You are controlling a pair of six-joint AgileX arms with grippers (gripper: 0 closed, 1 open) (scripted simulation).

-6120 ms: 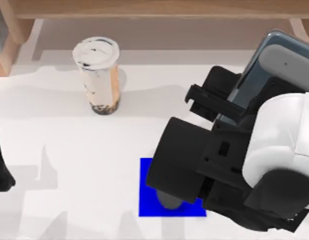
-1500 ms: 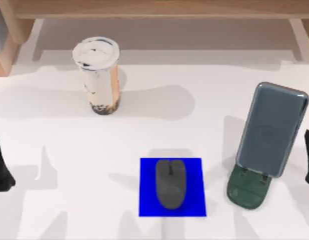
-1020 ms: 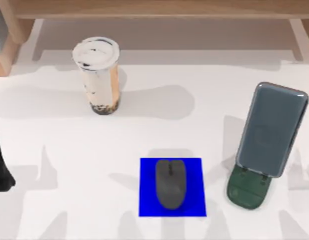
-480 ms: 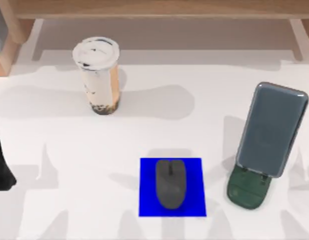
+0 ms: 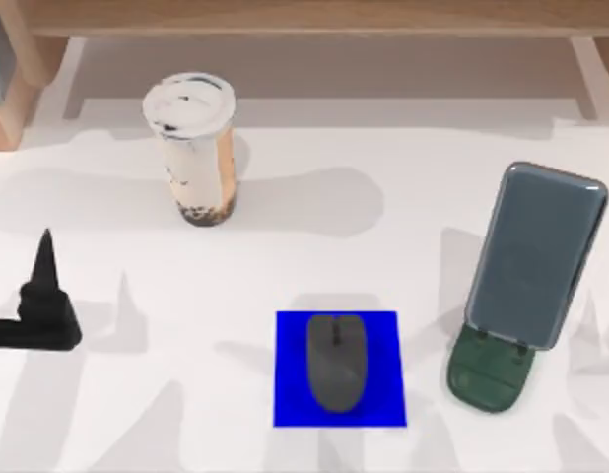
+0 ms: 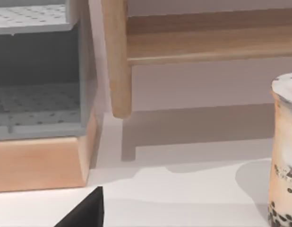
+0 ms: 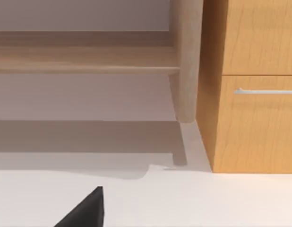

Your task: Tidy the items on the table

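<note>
While the white table [image 5: 285,246] spreads under everything, the wooden shelf [image 5: 314,20] at its far edge is cut off. Slate-grey smartphone [image 5: 536,256] leans on the green stand [image 5: 489,370] at right; the cup [image 5: 194,148] stands upright far left; the mouse [image 5: 335,362] rests on the blue pad [image 5: 383,340]. At the left edge, the left gripper [image 5: 43,296] is mostly out of frame — whether its fingers are spread cannot be told.

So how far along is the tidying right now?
Looks done: the mouse lies on the blue pad, and the phone leans in the green stand. In hand: the left pincer sits at the table's left edge. Left: the cup stands untouched.
</note>
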